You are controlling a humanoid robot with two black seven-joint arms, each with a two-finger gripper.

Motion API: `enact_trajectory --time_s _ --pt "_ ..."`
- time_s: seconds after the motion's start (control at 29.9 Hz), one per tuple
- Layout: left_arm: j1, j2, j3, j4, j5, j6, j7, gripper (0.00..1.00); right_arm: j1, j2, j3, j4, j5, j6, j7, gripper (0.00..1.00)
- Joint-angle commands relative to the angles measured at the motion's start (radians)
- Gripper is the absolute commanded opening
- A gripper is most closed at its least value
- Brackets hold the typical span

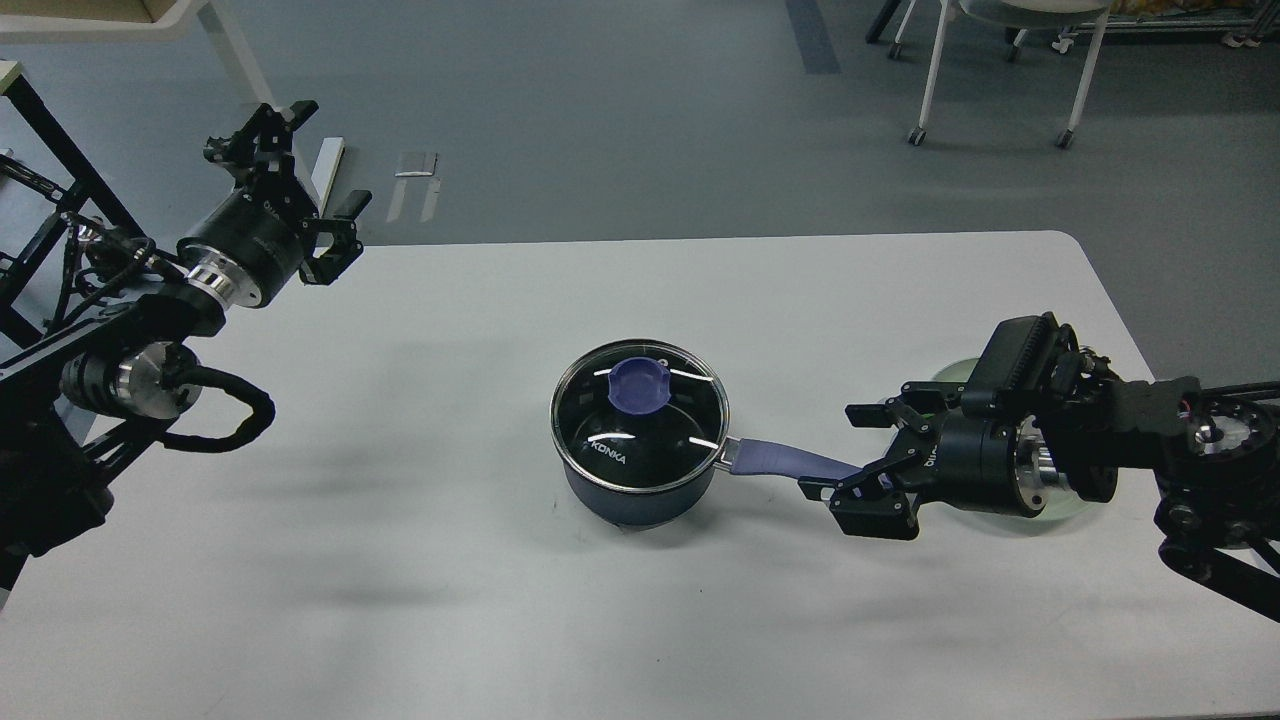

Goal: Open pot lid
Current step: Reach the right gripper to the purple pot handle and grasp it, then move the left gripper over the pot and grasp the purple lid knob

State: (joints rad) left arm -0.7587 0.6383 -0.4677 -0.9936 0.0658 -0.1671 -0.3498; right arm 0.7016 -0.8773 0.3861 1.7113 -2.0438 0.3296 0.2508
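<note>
Worktop: white rectangular worktop (500, 620) with rounded corners, filling the lower view and carrying the task's things.
Pot: small dark navy saucepan (640, 495) near the middle of the worktop, upright, its long purple-blue handle (785, 462) pointing to the robot's right.
Lid: round clear glass lid with a thin metal rim (640, 415) seated flat on the saucepan, closed; white "KONKA" lettering at its near-left part, purple-blue knob (641, 384) on top toward the far side.
Right gripper: black two-finger gripper (868, 460) low over the worktop at the far end of the handle, pointing left toward the saucepan; fingers (868, 510) spread apart and released, one on each side of the handle tip; whether they touch the handle cannot be told.
Plate: pale green glass plate (960, 372) lying under and behind the right arm, mostly hidden by it.
Left gripper: black two-finger gripper (315, 165) raised at the far left edge of the worktop, well apart from the saucepan; fingers (345, 208) spread and holding nothing.
Floor: grey floor (620, 120) beyond the worktop, with white chair legs on castors (990, 90) at the far right.
</note>
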Motion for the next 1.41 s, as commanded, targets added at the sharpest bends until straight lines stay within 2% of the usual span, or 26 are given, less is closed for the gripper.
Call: enact_trajectory --time_s 0.0,0.17,0.3,0.74,0.94,1.2,1.37 --pt "-0.001 0.0 0.0 0.0 0.0 0.0 0.0 1.0 -0.001 0.003 -0.026 -0.019 -0.038 0.0 0.007 0.83" --pt "-0.001 0.001 0.001 0.0 0.0 0.0 0.0 1.0 0.001 0.035 -0.027 -0.068 -0.036 0.0 0.007 0.83" --pt "-0.001 0.001 0.0 0.0 0.0 0.0 0.0 1.0 0.001 0.041 -0.027 -0.068 -0.035 0.0 0.007 0.76" --pt "-0.008 -0.003 0.006 -0.003 0.014 0.0 0.0 1.0 -0.007 0.041 -0.029 -0.071 -0.035 0.0 0.007 0.46" --pt "-0.024 0.009 0.006 -0.075 0.135 0.001 0.0 1.0 -0.004 0.052 -0.027 -0.082 -0.035 0.0 0.007 0.26" --pt "-0.039 0.014 0.006 -0.256 0.503 0.009 -0.003 1.0 0.004 0.06 -0.026 -0.079 -0.032 -0.001 0.007 0.25" --pt "-0.036 0.004 0.006 -0.384 0.851 0.067 -0.008 0.99 0.003 0.058 -0.026 -0.07 -0.024 -0.003 0.018 0.25"
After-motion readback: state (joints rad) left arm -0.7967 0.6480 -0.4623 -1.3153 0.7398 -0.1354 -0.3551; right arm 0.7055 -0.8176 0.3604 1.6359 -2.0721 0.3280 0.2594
